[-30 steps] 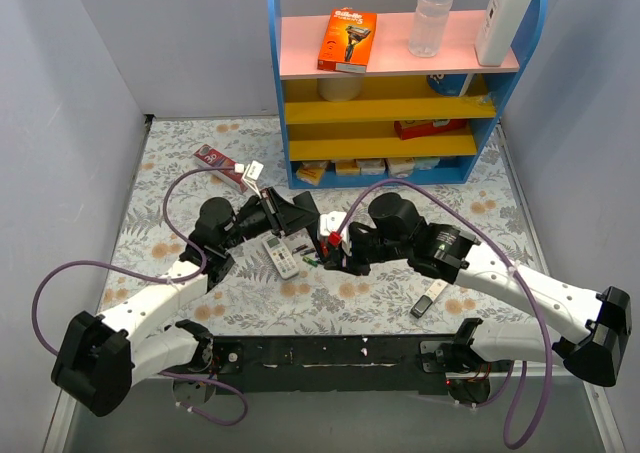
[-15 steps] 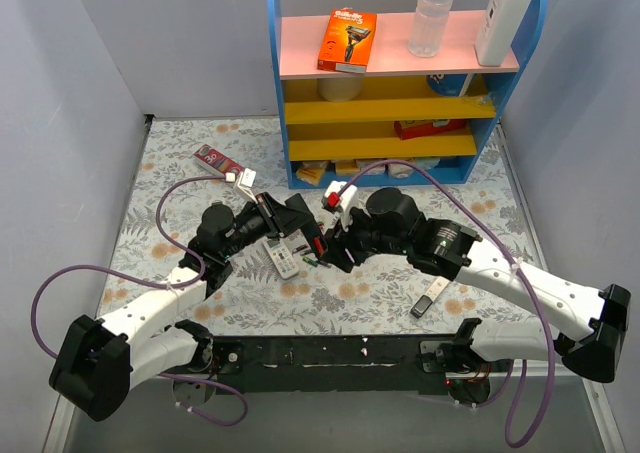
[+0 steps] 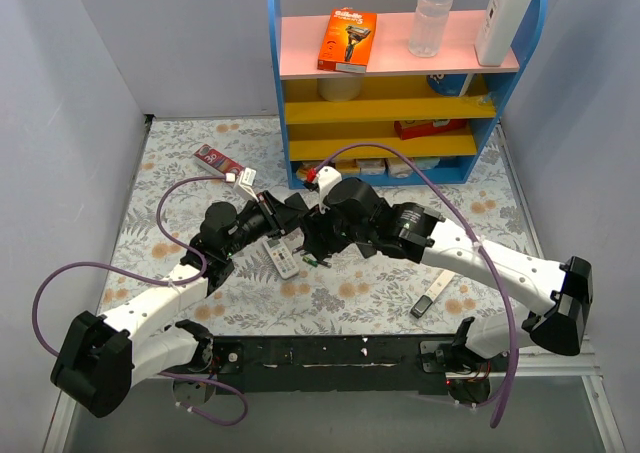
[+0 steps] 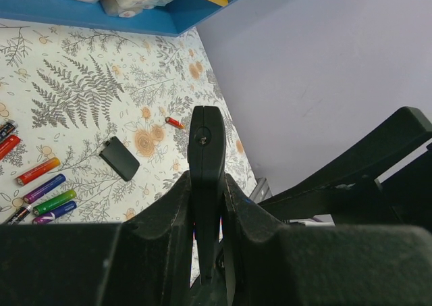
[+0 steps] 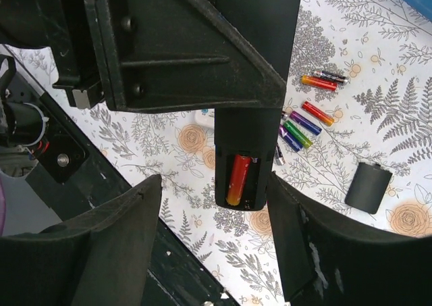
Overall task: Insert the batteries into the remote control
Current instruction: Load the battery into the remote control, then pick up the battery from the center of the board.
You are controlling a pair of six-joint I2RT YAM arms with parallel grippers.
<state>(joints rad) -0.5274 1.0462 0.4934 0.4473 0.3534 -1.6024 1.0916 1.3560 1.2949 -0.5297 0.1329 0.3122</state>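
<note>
A black remote control stands edge-on between the fingers of my left gripper, which is shut on it. In the right wrist view the remote shows its open battery bay, with one red-orange battery lying in it. My right gripper is open, one finger on each side of the remote's lower end, touching nothing. Several loose batteries lie on the floral mat beyond, and the black bay cover lies to their right. Both grippers meet at mid-table.
A white remote lies on the mat under the grippers. A small black-and-white device sits near the front right. The blue shelf unit stands at the back and a red box lies to its left. One red battery lies apart.
My right gripper has opened wide. Its arm has swung left and back, closer to the left gripper. The left gripper has shifted slightly, still holding the remote.
</note>
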